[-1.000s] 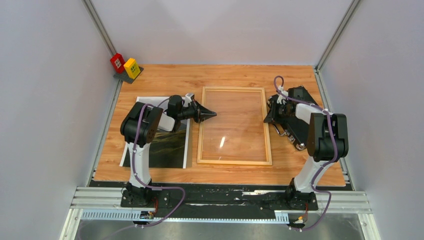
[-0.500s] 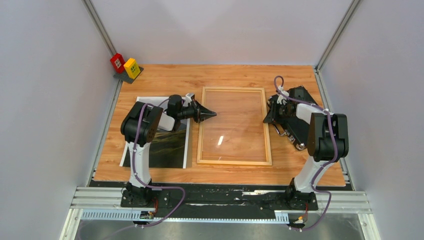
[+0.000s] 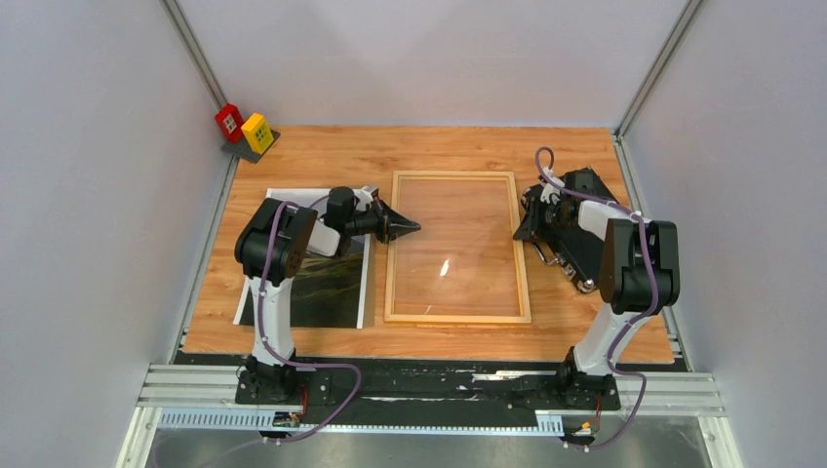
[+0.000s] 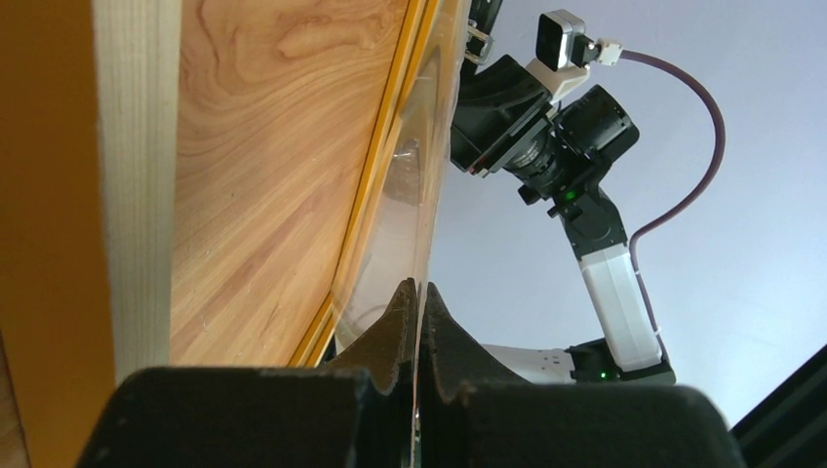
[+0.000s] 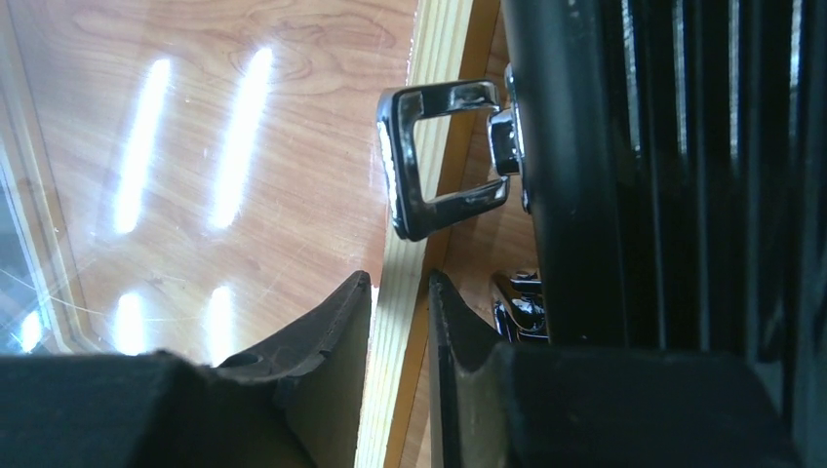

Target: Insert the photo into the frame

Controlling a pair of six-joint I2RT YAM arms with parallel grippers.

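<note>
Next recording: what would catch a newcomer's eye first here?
The large wooden frame lies mid-table with an arm on each side. The right gripper clamps its right rail, and the left gripper appears pinched shut on the clear pane at its left edge. The mountain photo lies left of the frame, partly under the left arm, not yet inside it.

The frame (image 3: 458, 317) is pale wood, its pane (image 3: 458, 234) glossy, the handle (image 5: 405, 185) polished metal.
</note>
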